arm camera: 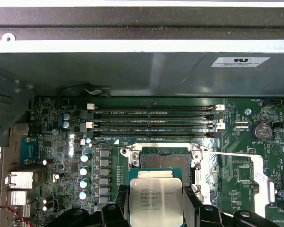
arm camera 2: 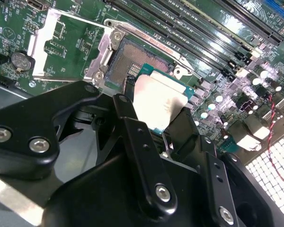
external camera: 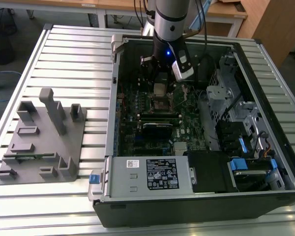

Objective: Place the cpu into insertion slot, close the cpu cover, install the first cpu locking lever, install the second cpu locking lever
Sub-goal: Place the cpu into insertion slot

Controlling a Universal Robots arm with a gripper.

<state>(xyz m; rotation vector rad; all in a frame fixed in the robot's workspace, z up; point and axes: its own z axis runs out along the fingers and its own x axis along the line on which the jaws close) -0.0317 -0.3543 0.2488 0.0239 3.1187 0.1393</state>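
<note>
Work surface: ribbed metal table [external camera: 64, 49] in the exterior view, wooden benches behind it.
Fixture: grey moulded part holder [external camera: 39, 142] on the table toward the exterior view's left, well apart from the case.
Enclosure: open computer case [external camera: 187, 214] lying on its side, green motherboard facing up, grey power supply [external camera: 147, 174] along the near wall.
Manipulator: arm [external camera: 169, 19] reaching down into the case over the middle of the board.
End effector: gripper [arm camera: 155, 204] clamped on the cpu, jaws no wider apart than the chip; black fingers [arm camera: 191, 201] pressed against two opposite edges.
Component: cpu [arm camera: 155, 198] held level, pale silver top facing up, not seated. Partly overlapping the socket's near edge in the second wrist view; height above the contacts not determinable.
Socket: insertion slot [arm camera: 164, 163] uncovered, brownish contact field exposed, just beside the held chip, between the chip and the memory slots [arm camera: 154, 120].
Retention plate: cpu cover [arm camera 2: 80, 20] swung fully open, lying flat on the board next to the socket, bare circuit board visible through its square cut-out.
Lever: locking lever [arm camera: 236, 154], a thin wire rod extending from the socket corner out over the open cover, unlatched.
Reference part: coin cell [arm camera: 261, 131] beyond the cover, well apart from the fingers.
</note>
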